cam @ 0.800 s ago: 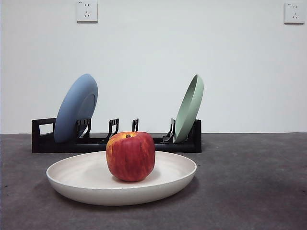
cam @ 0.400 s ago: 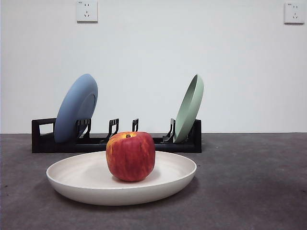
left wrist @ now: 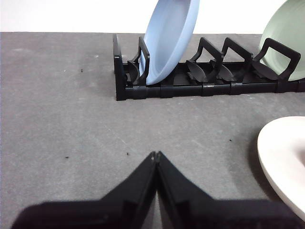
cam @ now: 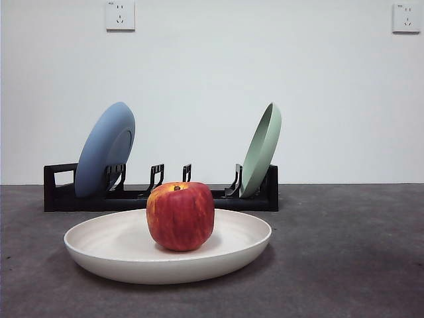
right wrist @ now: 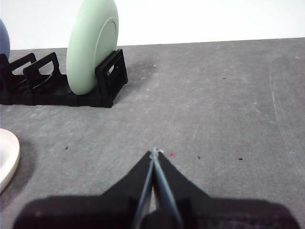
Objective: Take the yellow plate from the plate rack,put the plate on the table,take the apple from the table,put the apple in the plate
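A red apple [cam: 180,216] sits upright at the middle of the yellow plate [cam: 167,246], which lies flat on the dark grey surface [cam: 344,252] near the front camera. Behind them, at the far edge by the white wall, the black rack [cam: 159,192] holds a blue plate [cam: 105,149] leaning at its left end and a pale green plate [cam: 261,150] leaning at its right end, with bare slots between the two. The left gripper [left wrist: 155,155] hovers over bare surface to the left of the yellow plate, jaws pressed together and holding nothing. The right gripper [right wrist: 154,152] hovers to the plate's right, its jaws likewise closed on nothing. Two wall sockets [cam: 120,15] show high on the wall.
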